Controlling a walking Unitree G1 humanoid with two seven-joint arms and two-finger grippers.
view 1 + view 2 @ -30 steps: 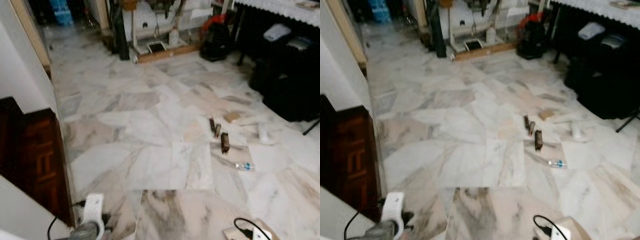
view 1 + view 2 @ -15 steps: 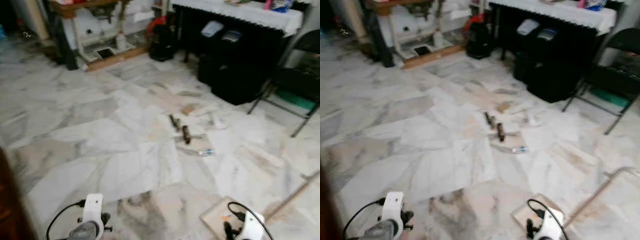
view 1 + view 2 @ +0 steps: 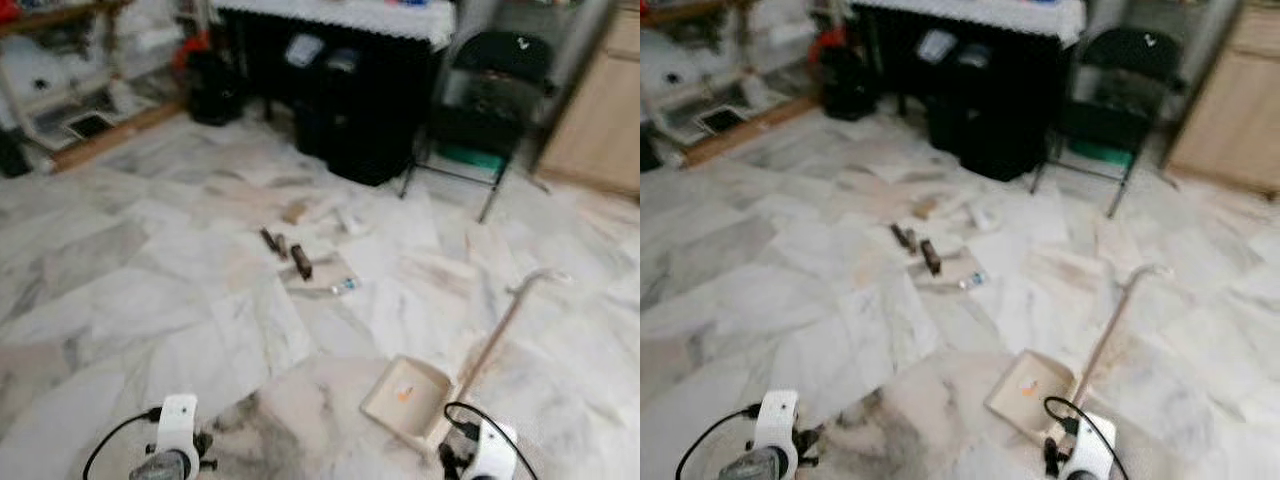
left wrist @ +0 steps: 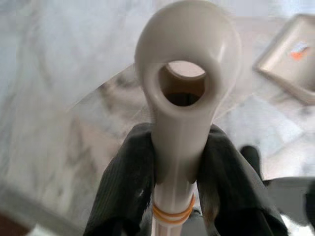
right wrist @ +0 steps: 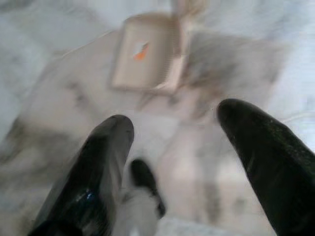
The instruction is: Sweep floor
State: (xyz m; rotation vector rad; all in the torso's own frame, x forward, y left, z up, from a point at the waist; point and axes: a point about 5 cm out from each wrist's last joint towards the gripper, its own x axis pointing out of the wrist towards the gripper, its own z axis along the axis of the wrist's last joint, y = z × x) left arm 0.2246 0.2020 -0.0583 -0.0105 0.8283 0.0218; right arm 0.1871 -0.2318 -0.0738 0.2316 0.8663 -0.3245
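Note:
My left gripper (image 4: 179, 152) is shut on the cream handle (image 4: 187, 73) of a broom, whose end has a round hole and orange bands just below my fingers (image 4: 125, 182). My right gripper (image 5: 174, 115) is open and empty, well above the floor, a short way from a beige dustpan (image 5: 147, 54). That dustpan (image 3: 408, 395) lies on the marble floor just ahead to my right, its long handle (image 3: 500, 330) running away from me. Litter lies farther ahead: brown pieces (image 3: 300, 262), a small bottle (image 3: 345, 286), a tan scrap (image 3: 295, 211) and a white scrap (image 3: 352, 222).
Black bins (image 3: 345, 110) stand under a table with a white cloth (image 3: 340, 12) at the back. A black folding chair (image 3: 480, 100) is to their right, then a wooden cabinet (image 3: 600, 110). Open marble floor (image 3: 150, 300) spreads to the left.
The view has swung to the right, so the litter now sits left of centre and the dustpan with its handle has come fully into view. The things on the floor have not moved.

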